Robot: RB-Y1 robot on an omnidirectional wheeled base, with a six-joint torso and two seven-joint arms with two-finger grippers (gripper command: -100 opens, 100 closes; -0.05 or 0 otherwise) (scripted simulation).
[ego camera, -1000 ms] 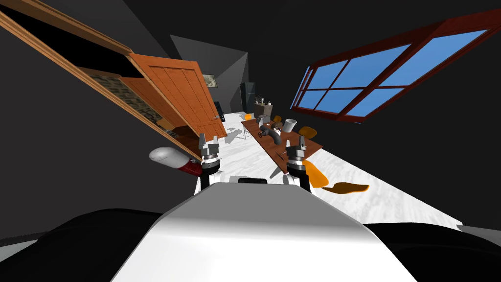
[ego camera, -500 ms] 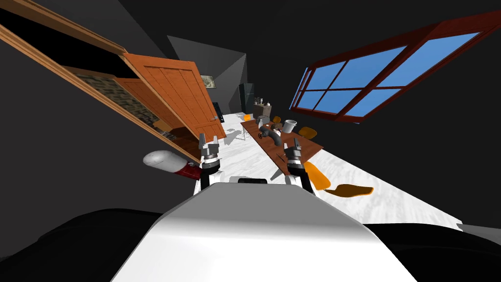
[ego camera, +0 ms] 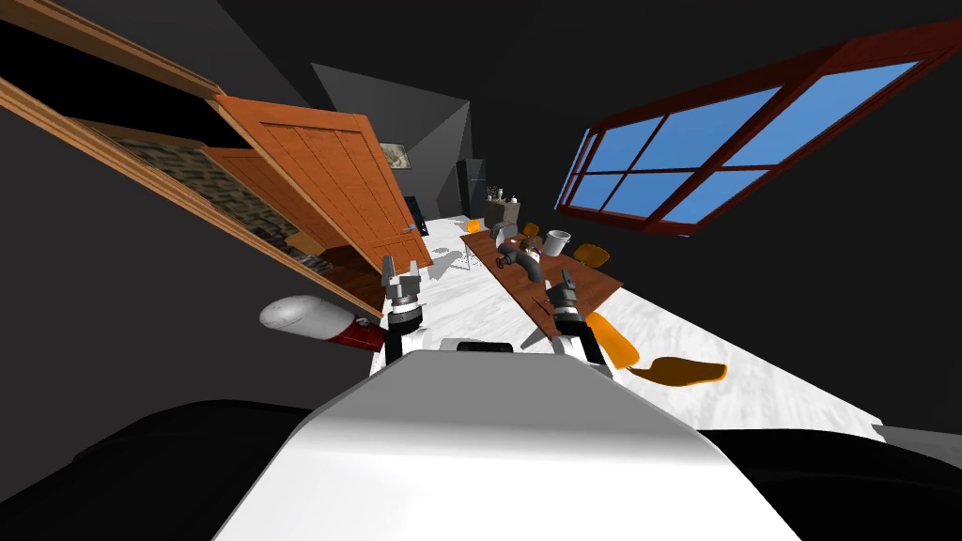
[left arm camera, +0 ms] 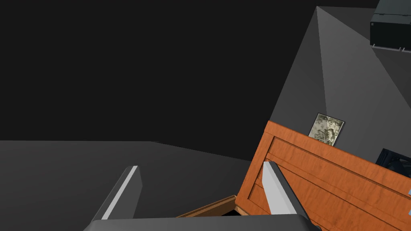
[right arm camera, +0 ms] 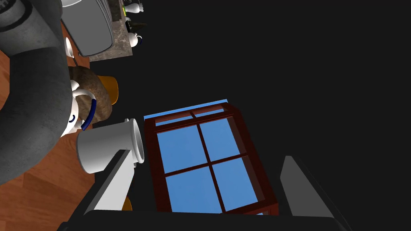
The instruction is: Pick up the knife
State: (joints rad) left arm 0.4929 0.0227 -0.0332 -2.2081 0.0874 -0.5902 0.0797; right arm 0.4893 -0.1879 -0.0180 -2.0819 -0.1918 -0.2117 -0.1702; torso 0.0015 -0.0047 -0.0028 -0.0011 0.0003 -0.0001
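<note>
Nearest, both arms are raised in front of the chest: the left pincer [left arm camera: 201, 166] is spread wide with nothing between its blades, pointing toward the open wooden door [left arm camera: 329, 176], and the right pincer [right arm camera: 207, 155] is just as wide and empty, aimed level over the worktop [ego camera: 592, 280] instead of down at it. Just beside the right arm stands an orange chair [ego camera: 615, 343], pulled up at the worktop's near end. On that near end, close ahead of the right pincer, lies a thin dark sliver that I take to be the knife [ego camera: 542, 301]; it looks flat and slender, too small to tell handle from blade. The step in hand reads as the approach: I would close in without clipping the chair, tip the right wrist downward until the sliver sits between the blades, then set the blades across its narrow width and come down low, since something so flat leaves little to grip. Farther along the worktop lie a grey bent pipe [right arm camera: 32, 88] and a white pot [right arm camera: 106, 150], well apart from the knife
</note>
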